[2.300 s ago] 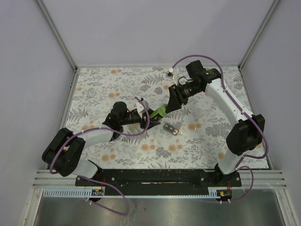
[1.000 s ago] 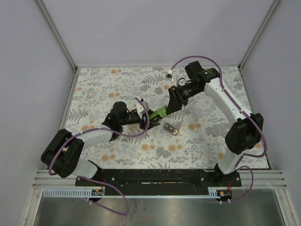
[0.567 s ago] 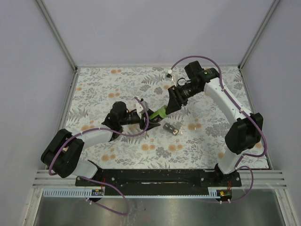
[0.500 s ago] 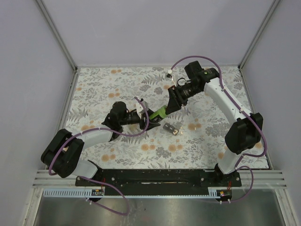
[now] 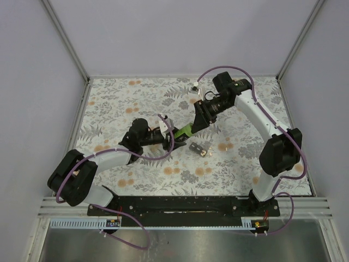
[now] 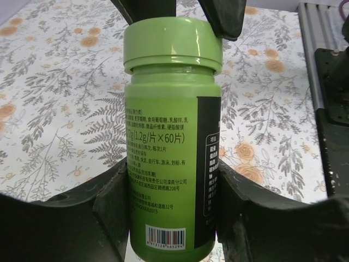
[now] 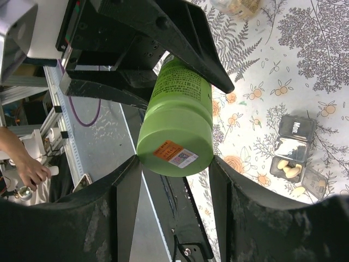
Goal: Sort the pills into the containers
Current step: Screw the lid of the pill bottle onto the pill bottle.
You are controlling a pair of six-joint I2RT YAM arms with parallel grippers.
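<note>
Floral tabletop [image 5: 136,98] open around green bottle [image 5: 184,130], pill organizer [image 5: 199,148] just beside

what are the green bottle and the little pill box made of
Green bottle: likely plastic, smooth and glossy, with light glints on the cap and a printed wrap label. Pill box: probably hard plastic, a dark grey, slightly shiny lid printed "Mon."; pale pills lie in an open compartment.

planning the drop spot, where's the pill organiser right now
In the top view the pill organiser lies on the floral table near its middle, just right of the green bottle and slightly toward the near edge.
</note>
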